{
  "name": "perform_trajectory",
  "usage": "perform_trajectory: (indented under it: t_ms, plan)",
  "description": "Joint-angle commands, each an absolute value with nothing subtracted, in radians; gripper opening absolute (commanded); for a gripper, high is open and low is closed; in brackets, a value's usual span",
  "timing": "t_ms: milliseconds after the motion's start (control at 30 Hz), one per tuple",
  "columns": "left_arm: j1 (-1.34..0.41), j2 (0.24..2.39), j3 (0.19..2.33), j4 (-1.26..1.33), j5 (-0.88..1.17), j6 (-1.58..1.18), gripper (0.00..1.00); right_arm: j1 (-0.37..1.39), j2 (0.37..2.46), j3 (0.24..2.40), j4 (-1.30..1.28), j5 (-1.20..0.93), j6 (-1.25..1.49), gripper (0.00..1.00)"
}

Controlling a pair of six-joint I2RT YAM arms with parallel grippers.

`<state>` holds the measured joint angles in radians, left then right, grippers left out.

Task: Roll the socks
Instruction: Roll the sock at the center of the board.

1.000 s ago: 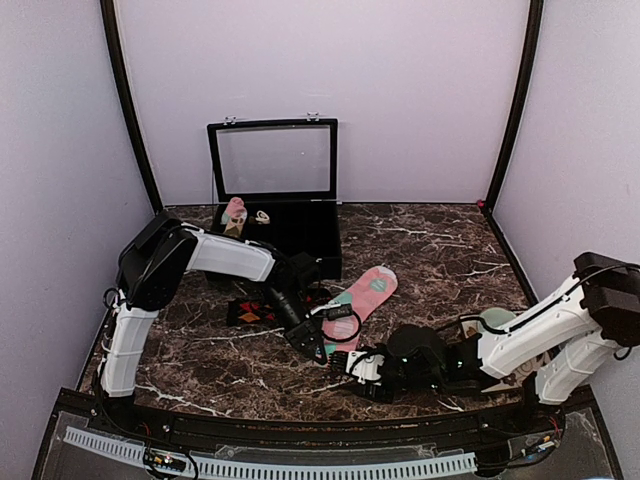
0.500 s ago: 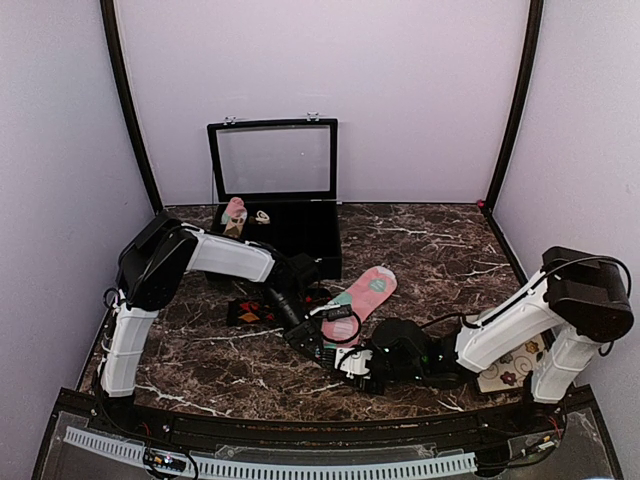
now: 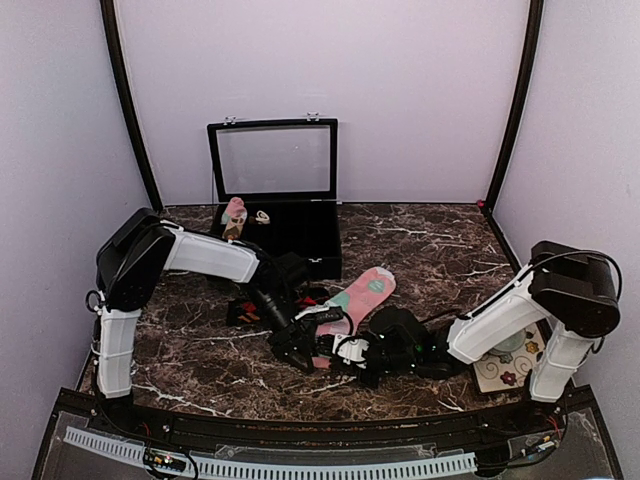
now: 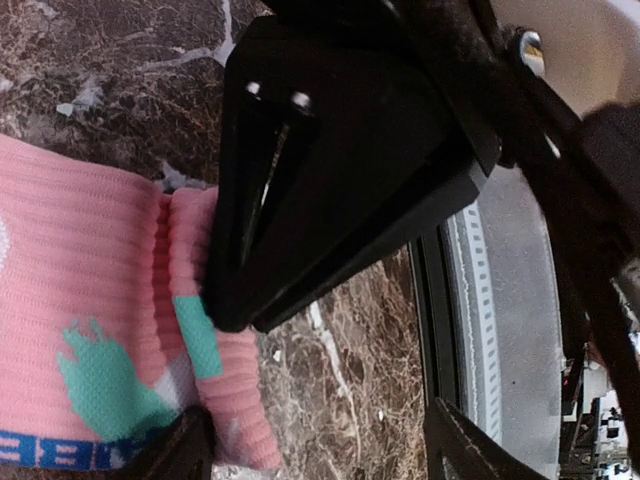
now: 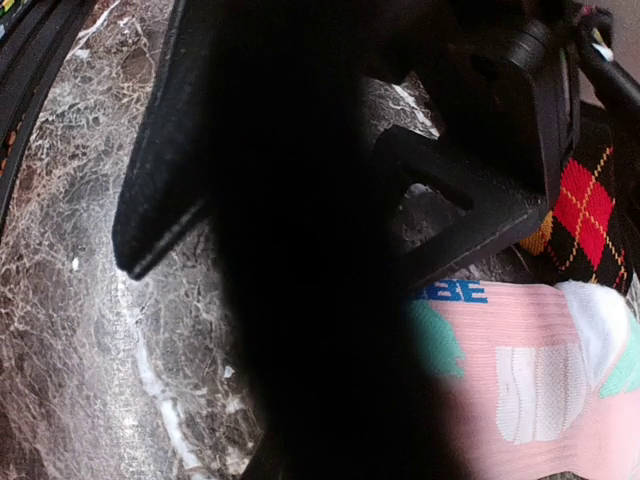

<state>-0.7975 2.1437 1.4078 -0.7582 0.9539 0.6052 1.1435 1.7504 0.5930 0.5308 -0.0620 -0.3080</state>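
Pink ribbed knit is judged soft, light and limp, likely to spring open unless pinched through both layers at the cuff.

Top external view: the pink sock (image 3: 362,292) lies flat on the counter (image 3: 440,250), its cuff end between the left gripper (image 3: 300,347) and right gripper (image 3: 348,352). The black argyle sock (image 3: 246,312) lies just behind the left gripper.

Left wrist view: the left gripper is spread, with the folded cuff (image 4: 190,300) beside 1 finger.

Right wrist view: the right gripper is obscured by a dark shape, so its state cannot be told. Pink fabric lies beside it.
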Motion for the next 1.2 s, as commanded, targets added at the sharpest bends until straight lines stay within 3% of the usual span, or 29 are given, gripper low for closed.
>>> perform_trajectory:
  t_ms: [0, 233, 533, 767, 1167]
  plan:
    - [-0.77, 2.064, 1.314, -0.751, 0.819, 0.673, 0.76, 1.096, 1.794, 0.586, 0.384, -0.154, -0.209, 0.08]
    - [-0.734, 1.909, 1.202, -0.658, 0.696, 0.709, 0.77, 1.018, 1.841, 0.667, 0.234, -0.342, -0.06, 0.0]
    - [-0.784, 1.738, 1.075, -0.522, 0.676, 0.813, 0.75, 0.925, 1.908, 0.731, 0.182, -0.526, 0.163, 0.0]
    - [-0.933, 1.74, 1.051, -0.374, 0.501, 0.903, 0.7, 0.878, 1.94, 0.743, 0.185, -0.625, 0.298, 0.0]
    - [-0.963, 1.807, 1.065, -0.259, 0.404, 0.971, 0.57, 0.866, 1.959, 0.74, 0.193, -0.645, 0.363, 0.0]
